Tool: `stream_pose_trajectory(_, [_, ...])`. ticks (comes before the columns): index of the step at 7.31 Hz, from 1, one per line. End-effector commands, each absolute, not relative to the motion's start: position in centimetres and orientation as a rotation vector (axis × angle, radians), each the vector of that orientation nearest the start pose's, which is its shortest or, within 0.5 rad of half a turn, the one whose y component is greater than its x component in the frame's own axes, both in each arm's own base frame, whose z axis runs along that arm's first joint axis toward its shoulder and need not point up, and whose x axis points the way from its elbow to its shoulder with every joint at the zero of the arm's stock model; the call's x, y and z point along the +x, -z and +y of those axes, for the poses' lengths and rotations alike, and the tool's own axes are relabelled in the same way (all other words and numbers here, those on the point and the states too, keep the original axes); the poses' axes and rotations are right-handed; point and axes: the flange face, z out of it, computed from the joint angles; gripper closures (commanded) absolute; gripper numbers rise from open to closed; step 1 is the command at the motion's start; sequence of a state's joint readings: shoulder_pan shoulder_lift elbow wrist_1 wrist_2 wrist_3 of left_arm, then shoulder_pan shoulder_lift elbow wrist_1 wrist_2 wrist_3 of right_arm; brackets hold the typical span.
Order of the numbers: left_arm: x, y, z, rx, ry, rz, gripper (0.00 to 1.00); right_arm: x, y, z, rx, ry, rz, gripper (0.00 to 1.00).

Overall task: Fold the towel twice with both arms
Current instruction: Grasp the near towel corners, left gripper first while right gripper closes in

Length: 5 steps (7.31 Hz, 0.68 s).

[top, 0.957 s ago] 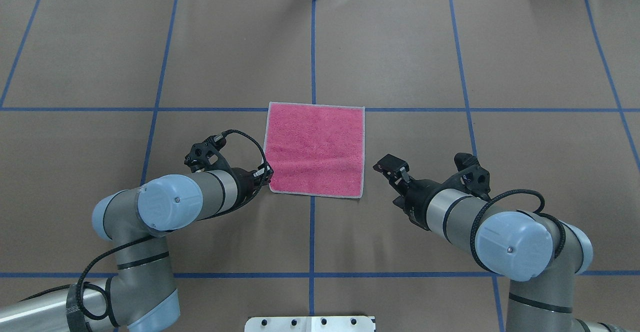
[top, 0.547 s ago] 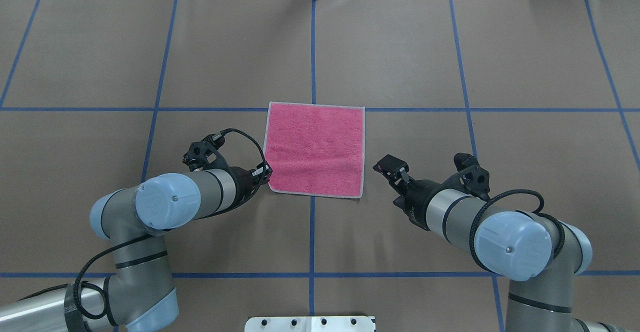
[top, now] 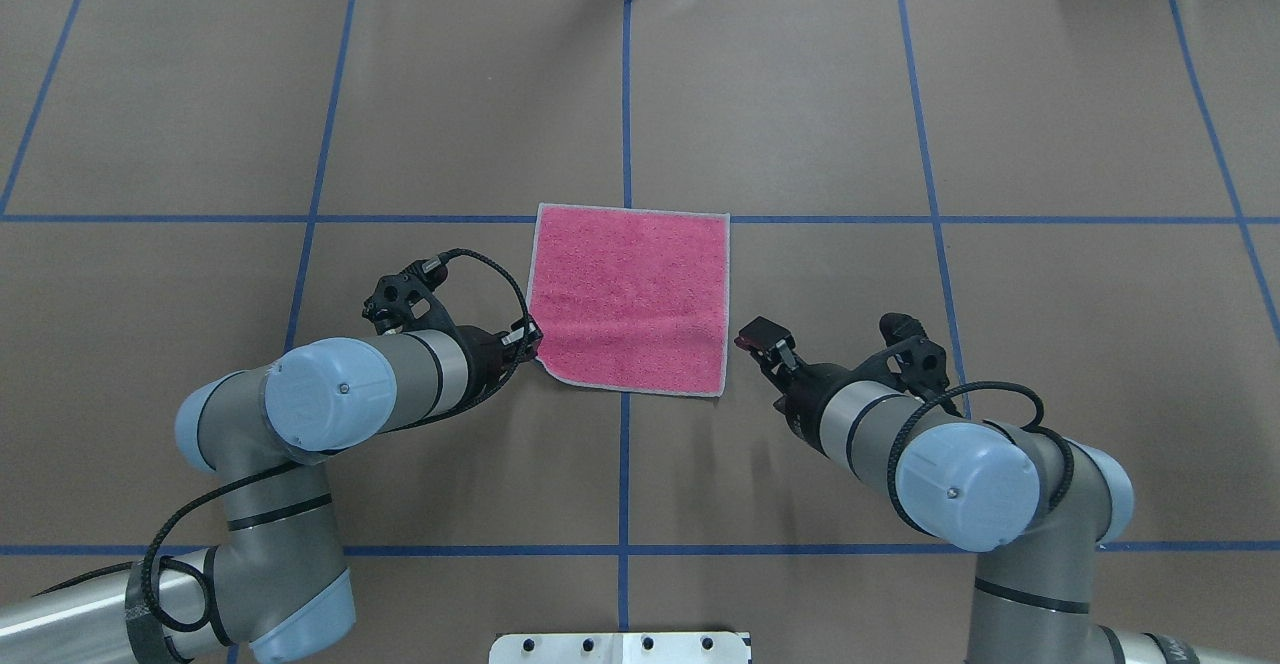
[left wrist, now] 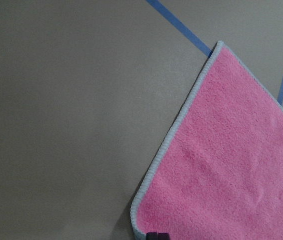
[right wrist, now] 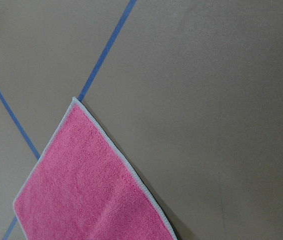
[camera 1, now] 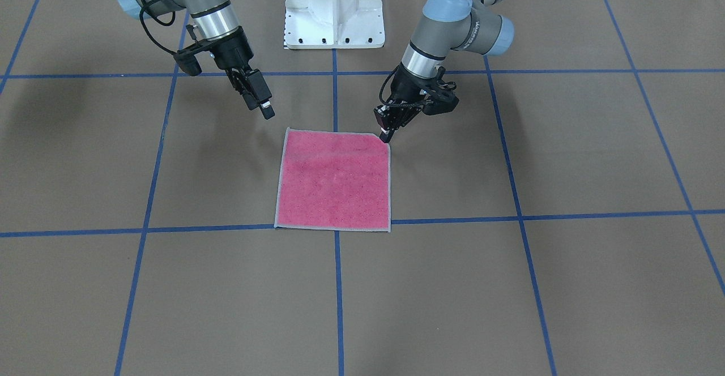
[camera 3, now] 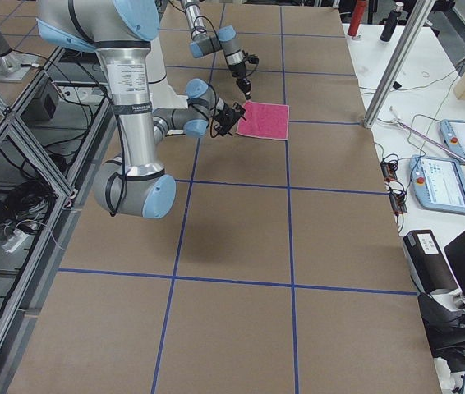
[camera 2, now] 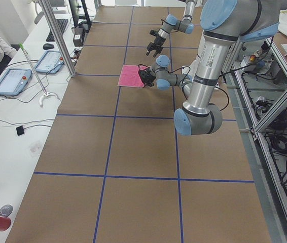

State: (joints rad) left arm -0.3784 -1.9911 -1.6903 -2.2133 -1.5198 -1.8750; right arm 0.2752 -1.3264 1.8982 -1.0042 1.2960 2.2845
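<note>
While left gripper (camera 1: pixel 387 133) seemingly pinches towel (camera 1: pixel 334 180) corner, right gripper (camera 1: pixel 265 110) apart, jaws unclear.

Front-facing view: left end effector (camera 1: pixel 387 133) just right of centre, tilted down, pinched on towel (camera 1: pixel 334 180) corner. Right end effector (camera 1: pixel 264 108) upper left of centre, hovering, fingers apart.

Wide brown paper-covered surface (top: pixel 800 94), gridded with blue tape lines (top: pixel 626 94). White side bench (camera 2: pixel 4 149) along one edge: blue-framed tablets (camera 2: pixel 11 81), black keyboard (camera 2: pixel 58 29). Silver aluminium frame post (camera 2: pixel 57 35). Light bright, even.
</note>
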Motion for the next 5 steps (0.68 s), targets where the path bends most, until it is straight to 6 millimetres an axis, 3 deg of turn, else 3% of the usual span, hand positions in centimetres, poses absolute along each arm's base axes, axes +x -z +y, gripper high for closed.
stream_pose_trajectory(1, [54.3,-29.4,-36.5,0.093,0.629,1.203,1.00,-53.1,-29.6,-31.4,-0.033,-1.074,-1.188,0.11])
stream_pose_trajectory(3, [54.2,-29.5,-36.6,0.094,0.631,1.203,1.00,-55.6,-30.3,-31.6,-0.038,-1.100,-1.138,0.17])
stream_pose_trajectory(5, [54.2,-29.6,-36.6,0.094,0.633,1.201,1.00,-56.5,-30.9,-31.9,-0.032,-1.101,-1.119,0.20])
